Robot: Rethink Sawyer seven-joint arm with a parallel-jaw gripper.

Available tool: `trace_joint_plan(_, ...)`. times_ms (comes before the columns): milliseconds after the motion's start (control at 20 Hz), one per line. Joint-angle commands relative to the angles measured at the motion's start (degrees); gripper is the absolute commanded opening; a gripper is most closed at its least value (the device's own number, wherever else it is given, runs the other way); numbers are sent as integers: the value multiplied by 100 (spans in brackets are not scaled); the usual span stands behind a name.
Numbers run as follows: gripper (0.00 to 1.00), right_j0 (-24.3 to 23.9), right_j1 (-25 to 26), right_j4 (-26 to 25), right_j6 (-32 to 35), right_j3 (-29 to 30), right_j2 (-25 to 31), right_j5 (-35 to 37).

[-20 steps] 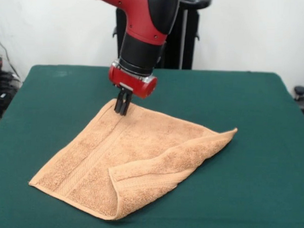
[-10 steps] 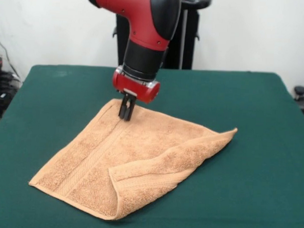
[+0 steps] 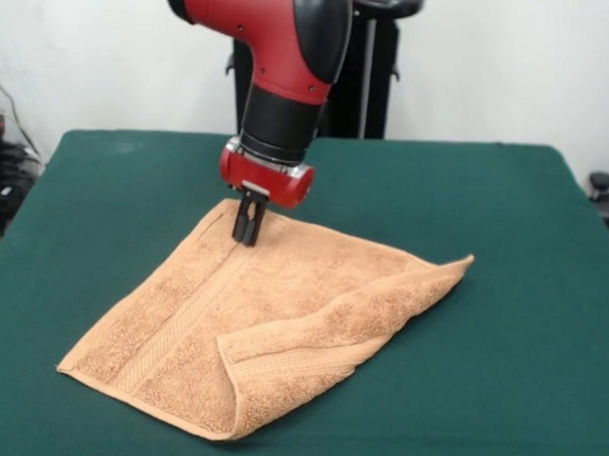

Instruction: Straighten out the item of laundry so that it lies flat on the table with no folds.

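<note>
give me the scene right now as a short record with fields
towel: orange-tan, lying on the table, not flat
fold: near-right portion doubled back over the rest
table: dark green top, much wider than the towel
end effector: at the towel's far corner, tips down on or just above the cloth, fingers close together
task state: fold not yet removed

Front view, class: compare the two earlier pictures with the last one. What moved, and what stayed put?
The claw barely shifted: slightly right and down, then back a little left, tips staying at the towel near its far corner. The towel kept its folded-over flap and did not move on the table.
</note>
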Motion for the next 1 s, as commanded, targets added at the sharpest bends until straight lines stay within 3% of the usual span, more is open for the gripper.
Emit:
trace_joint_plan(50,0,-262,684,-259,920,266,662,-270)
trace_joint_plan(350,0,-653,398,-757,884,782,568,-332)
trace_joint_plan(1000,0,-689,-377,-971,894,1565,350,-167)
